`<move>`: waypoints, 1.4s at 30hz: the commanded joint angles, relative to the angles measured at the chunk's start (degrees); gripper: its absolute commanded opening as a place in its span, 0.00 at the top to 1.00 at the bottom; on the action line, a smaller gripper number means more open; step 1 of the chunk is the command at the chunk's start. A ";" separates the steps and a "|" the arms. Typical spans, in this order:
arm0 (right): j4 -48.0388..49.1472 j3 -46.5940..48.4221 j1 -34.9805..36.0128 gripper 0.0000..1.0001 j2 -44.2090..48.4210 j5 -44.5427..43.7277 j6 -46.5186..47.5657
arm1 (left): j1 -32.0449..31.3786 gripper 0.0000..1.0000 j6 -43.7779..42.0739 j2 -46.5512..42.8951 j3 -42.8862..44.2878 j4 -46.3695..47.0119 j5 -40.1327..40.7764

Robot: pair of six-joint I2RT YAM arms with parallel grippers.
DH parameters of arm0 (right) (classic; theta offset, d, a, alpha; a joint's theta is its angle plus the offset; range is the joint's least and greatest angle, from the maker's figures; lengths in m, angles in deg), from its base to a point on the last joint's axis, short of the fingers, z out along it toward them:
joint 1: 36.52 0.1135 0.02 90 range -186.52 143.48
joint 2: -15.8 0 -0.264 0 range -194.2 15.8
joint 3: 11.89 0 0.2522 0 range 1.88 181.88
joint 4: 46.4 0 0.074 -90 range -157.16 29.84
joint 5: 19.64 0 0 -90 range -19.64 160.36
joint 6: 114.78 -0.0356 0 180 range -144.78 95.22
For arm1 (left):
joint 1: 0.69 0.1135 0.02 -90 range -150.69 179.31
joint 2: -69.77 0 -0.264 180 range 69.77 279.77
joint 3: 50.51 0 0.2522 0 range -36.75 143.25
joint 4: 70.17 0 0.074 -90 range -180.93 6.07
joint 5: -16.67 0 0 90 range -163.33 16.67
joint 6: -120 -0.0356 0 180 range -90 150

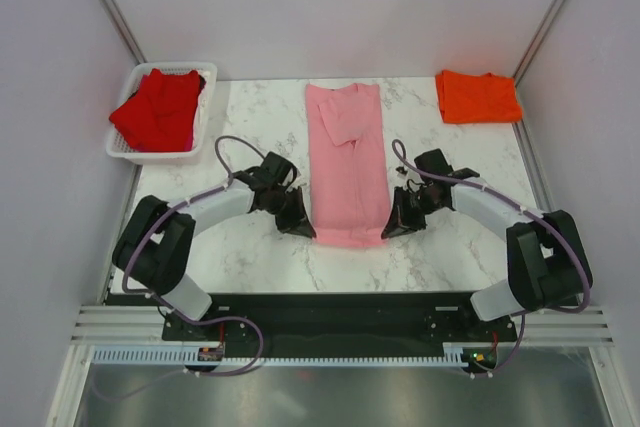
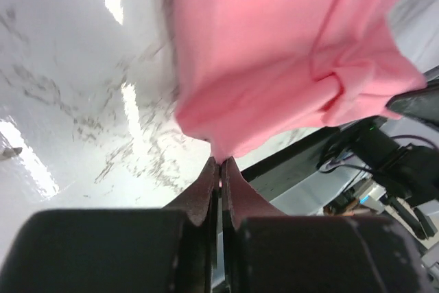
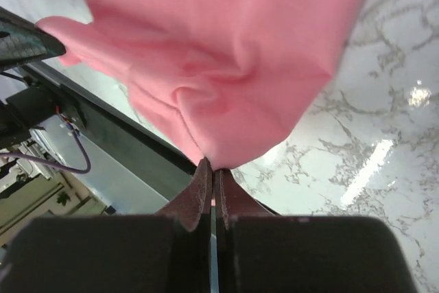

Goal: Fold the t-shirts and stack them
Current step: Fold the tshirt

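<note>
- Pink t-shirt (image 1: pixel 348 162): lying flat, folded lengthwise.
- Left gripper (image 1: pixel 300 225): jaws clamped on its near left corner.
- Right gripper (image 1: pixel 392 226): jaws clamped on its near right corner.

a white marble-patterned table (image 1: pixel 260 259) sits boxed in by plain pale walls (image 1: pixel 340 7), overhead light glinting off its top.

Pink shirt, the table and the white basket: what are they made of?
Pink shirt: soft matte cloth, probably a cotton knit. It bunches into rounded folds at its near corners.
Table: looks like white marble with grey veins, though it could be a printed laminate. It is glossy, since lights glare off it in the wrist views.
Basket: likely plastic, white with thin mesh walls.
</note>
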 commanded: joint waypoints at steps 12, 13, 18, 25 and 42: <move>3.03 22.98 -4.11 1.00 -6.91 -1.85 4.74 | 8.24 0.98 -13.67 3.98 24.11 -1.40 6.72; 3.64 24.22 -4.37 1.00 -8.92 -2.12 5.00 | 8.67 0.98 -14.29 4.69 25.18 -1.32 6.98; 5.84 30.98 -4.90 1.00 -15.35 -3.17 6.06 | 9.29 0.98 -18.60 10.65 31.59 -1.40 8.39; 6.37 38.99 -5.34 1.00 -25.19 -3.70 8.08 | 9.73 0.98 -21.07 17.86 37.40 -0.70 10.85; 6.37 49.81 -6.31 1.00 -36.19 -4.14 9.04 | 10.52 0.98 -25.55 29.30 47.34 1.14 13.49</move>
